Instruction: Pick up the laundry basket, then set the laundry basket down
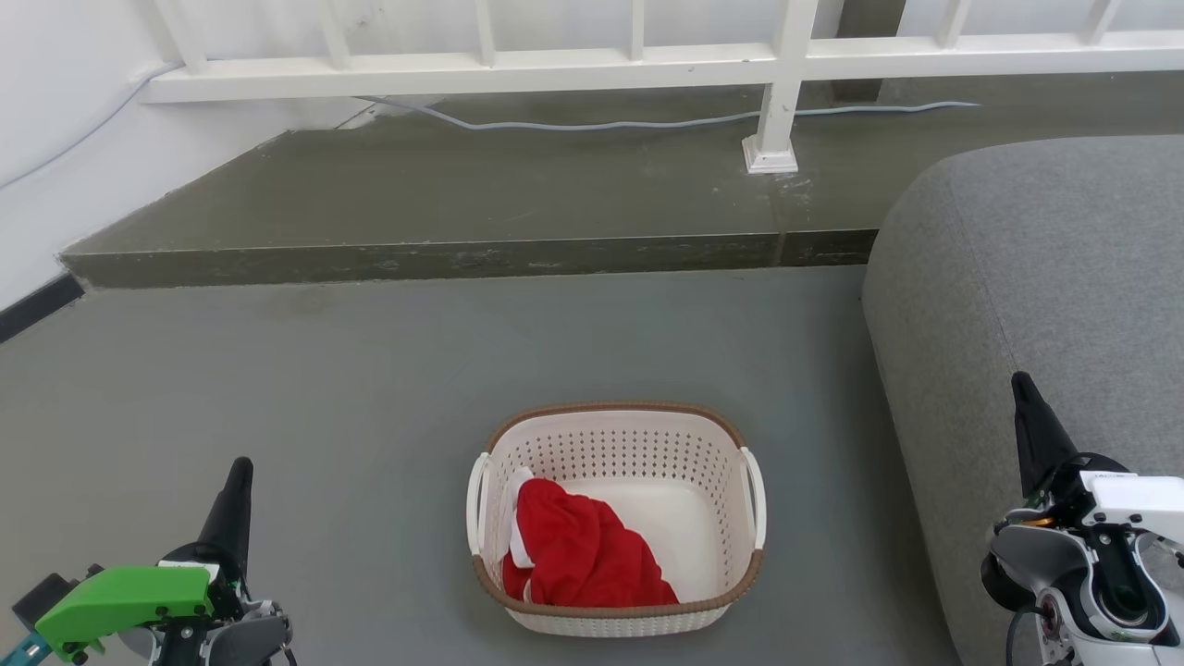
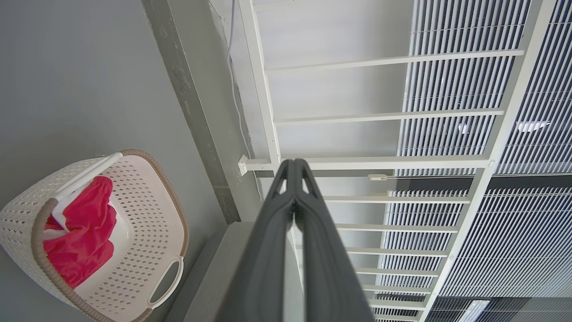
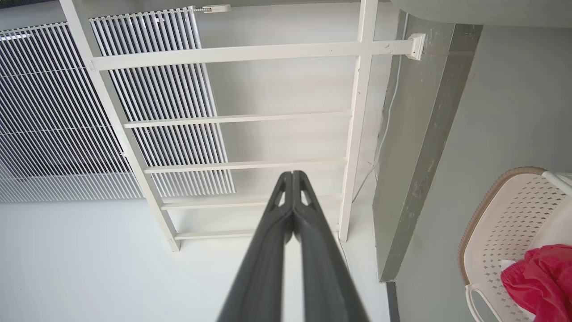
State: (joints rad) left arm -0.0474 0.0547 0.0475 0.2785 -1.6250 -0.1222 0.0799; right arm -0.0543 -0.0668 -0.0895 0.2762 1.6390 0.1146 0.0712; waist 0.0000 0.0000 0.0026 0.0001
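The laundry basket (image 1: 618, 455) stands on the floor (image 1: 351, 398) between my arms, a red cloth (image 1: 583, 546) inside. This would fit a basket waiting to be lifted or one already set down (I can't tell which). My left claw (image 1: 239, 474) and right claw (image 1: 1022, 388) are pressed shut and empty, well apart from the basket, fingers pointing ahead.

The grey floor (image 1: 324, 416) carries the laundry basket (image 1: 615, 444), upright between the left gripper (image 1: 240, 467) and the right gripper (image 1: 1020, 381), well apart from both, and a grey sofa (image 1: 1036, 259) close beside the right gripper's outer side.
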